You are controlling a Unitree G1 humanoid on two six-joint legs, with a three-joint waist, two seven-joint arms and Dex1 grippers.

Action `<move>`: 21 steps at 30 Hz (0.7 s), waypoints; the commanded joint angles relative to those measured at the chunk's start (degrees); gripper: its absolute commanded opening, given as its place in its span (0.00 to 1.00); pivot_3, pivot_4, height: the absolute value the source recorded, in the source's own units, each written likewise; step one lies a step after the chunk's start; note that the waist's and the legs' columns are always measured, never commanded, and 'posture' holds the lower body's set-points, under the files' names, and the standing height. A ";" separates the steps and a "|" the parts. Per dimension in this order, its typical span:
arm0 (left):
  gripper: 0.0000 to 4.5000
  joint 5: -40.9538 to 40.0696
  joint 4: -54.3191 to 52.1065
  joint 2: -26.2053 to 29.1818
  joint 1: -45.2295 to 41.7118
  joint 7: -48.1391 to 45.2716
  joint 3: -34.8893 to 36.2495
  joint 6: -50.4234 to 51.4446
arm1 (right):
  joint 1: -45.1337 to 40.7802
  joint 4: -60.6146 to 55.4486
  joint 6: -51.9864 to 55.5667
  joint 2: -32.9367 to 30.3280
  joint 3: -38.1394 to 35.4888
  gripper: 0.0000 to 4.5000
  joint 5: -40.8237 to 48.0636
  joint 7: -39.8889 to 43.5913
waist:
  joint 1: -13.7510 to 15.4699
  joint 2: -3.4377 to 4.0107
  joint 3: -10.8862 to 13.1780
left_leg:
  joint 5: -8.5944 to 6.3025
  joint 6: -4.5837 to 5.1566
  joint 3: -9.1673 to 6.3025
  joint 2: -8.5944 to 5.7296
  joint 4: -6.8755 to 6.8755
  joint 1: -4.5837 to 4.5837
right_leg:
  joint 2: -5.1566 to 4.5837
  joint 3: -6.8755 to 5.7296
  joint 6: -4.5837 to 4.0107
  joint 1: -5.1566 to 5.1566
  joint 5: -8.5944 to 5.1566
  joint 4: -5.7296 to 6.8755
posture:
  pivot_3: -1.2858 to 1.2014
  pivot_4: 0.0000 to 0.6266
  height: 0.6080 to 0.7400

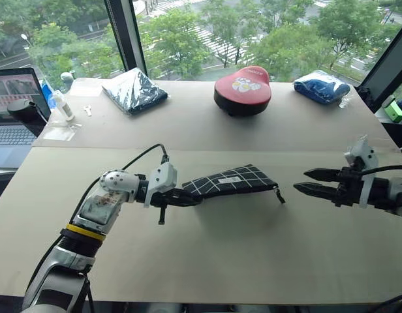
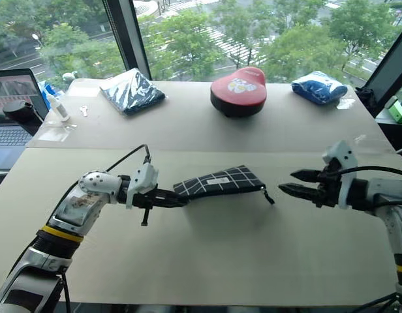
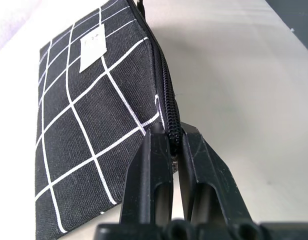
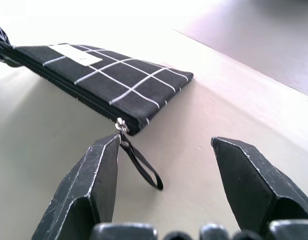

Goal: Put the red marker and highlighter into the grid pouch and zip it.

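Beige tabletop: my left gripper pinched the grid pouch steady by its zipper edge; my right gripper hung unclenched, empty.

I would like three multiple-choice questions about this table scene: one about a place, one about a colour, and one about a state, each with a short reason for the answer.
1. Where is the flat black fabric pouch with white grid lines?
A. on the laptop
B. above the table between the two tools
C. under the red dome-shaped case

2. What colour is the dome-shaped case at the far side of the pale table?
A. red
B. yellow
C. grey

3. How is the left tool?
A. wide open above the pouch
B. holding a marker
C. shut on the pouch's zipper edge

Answers: 1 B, the pouch is in the air between the left tool and the right tool. 2 A, its top is red. 3 C, the left wrist view shows the fingers pinching that edge.
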 commanded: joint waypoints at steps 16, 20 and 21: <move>0.00 11.29 32.31 -7.52 -12.59 -4.54 -0.95 -38.60 | 14.24 -16.98 -0.35 2.19 -7.54 0.72 4.08 -3.43 | -0.14 -0.05 0.03 | -0.05 0.16 0.14 -0.05 0.37 -0.09 | 0.00 0.10 0.17 0.04 0.10 0.01 | 0.52 0.24 1.00; 0.31 8.77 27.26 -6.38 -9.85 -8.87 -1.69 -33.03 | 13.80 -15.99 -0.56 1.45 -7.37 0.75 3.97 -3.55 | -0.24 -0.06 0.03 | -0.13 0.28 0.14 -0.06 0.50 -0.21 | -0.01 0.10 0.24 0.01 0.13 -0.01 | 0.52 0.24 1.00; 0.39 8.39 25.65 -5.90 -8.92 -9.49 -1.71 -32.06 | 13.57 -15.64 -0.64 1.28 -7.25 0.75 3.87 -3.51 | -0.30 -0.05 0.03 | -0.13 0.29 0.14 -0.05 0.50 -0.22 | -0.01 0.10 0.24 0.01 0.13 -0.01 | 0.52 0.24 1.00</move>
